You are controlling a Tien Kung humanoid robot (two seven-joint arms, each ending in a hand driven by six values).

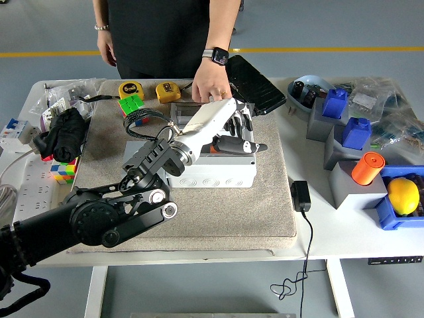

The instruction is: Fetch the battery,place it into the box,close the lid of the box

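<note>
A white box (215, 173) stands on the grey mat (265, 199). Its clear lid (192, 110) stands upright at the back, and a person's hand (212, 89) rests on the lid's top edge. My left hand (244, 136) reaches from the lower left over the open box. Its fingers are curled and hold nothing, with the thumb pointing right. A sliver of the orange battery (214, 150) shows inside the box under my hand; most of it is hidden. My right arm is out of view.
Two yellow tape measures (130, 88) and a Rubik's cube (130, 106) lie behind the box to the left, a black case (255, 83) to the right. A black adapter (301, 195) lies right of the mat. Blue bins, an orange cylinder (368, 167) and a lemon (403, 195) crowd the far right.
</note>
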